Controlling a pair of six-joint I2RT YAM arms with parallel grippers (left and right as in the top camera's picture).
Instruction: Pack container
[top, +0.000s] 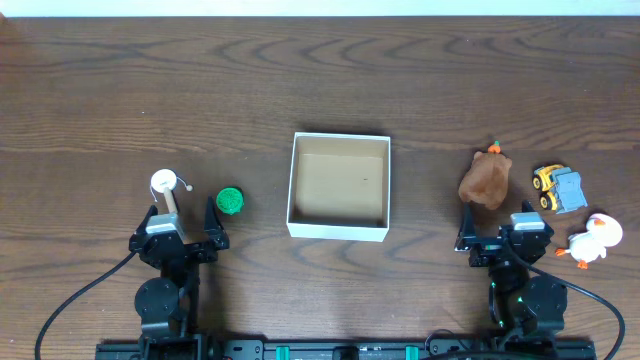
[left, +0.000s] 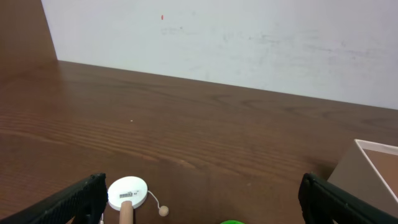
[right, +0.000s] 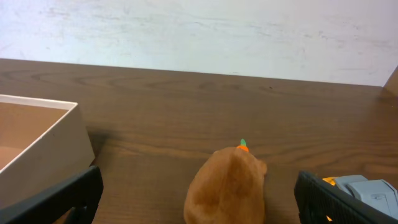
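Overhead has the container (top: 338, 231) at frame centre and your left gripper (top: 185, 225) and right gripper (top: 497, 235) both spread wide, empty, so an off-centre close could shove the brown plush (top: 485, 182) into the yellow truck (top: 556, 188).

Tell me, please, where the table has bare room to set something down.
The far strip of table beyond the container is bare, as are the gaps from container to green disc and to brown plush toy. Crowded: near right, with plush, yellow toy truck and white duck.
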